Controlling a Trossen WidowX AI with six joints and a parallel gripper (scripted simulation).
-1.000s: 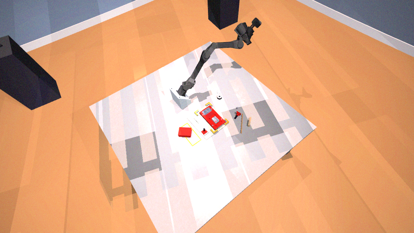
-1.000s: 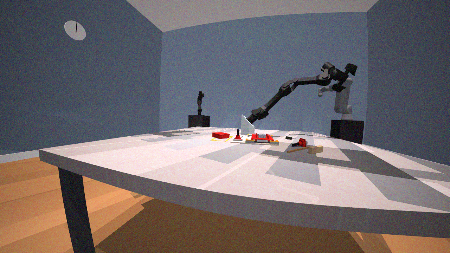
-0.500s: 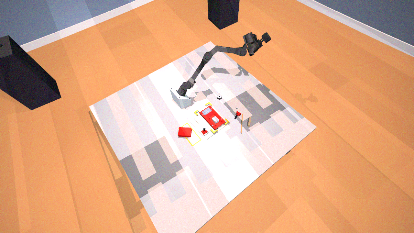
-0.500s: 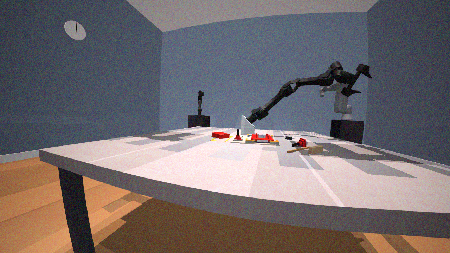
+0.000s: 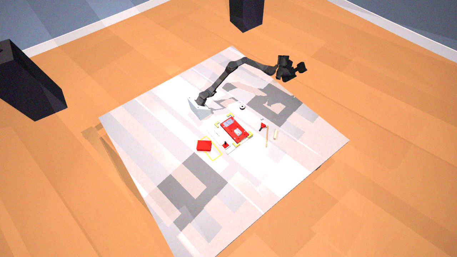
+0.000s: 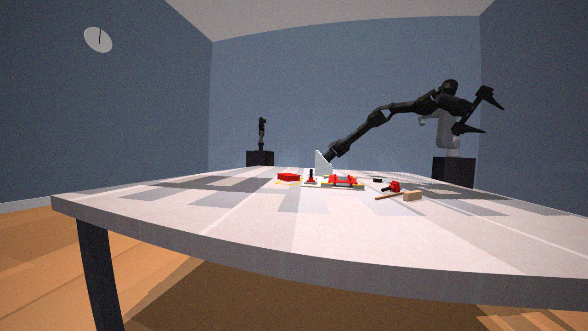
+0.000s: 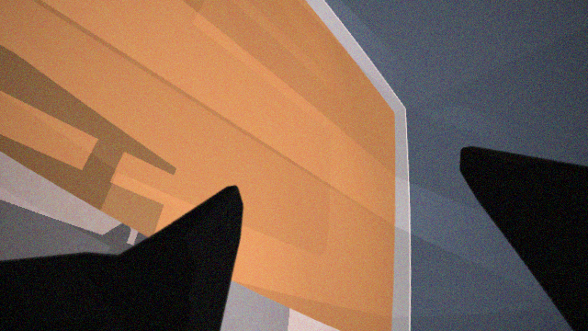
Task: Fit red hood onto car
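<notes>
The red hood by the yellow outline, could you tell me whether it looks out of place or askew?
Yes. The hood lies only partly inside the yellow outline, overlapping its far-left end rather than sitting within it. The open gripper is high and far from it, beyond the table's edge.
</notes>
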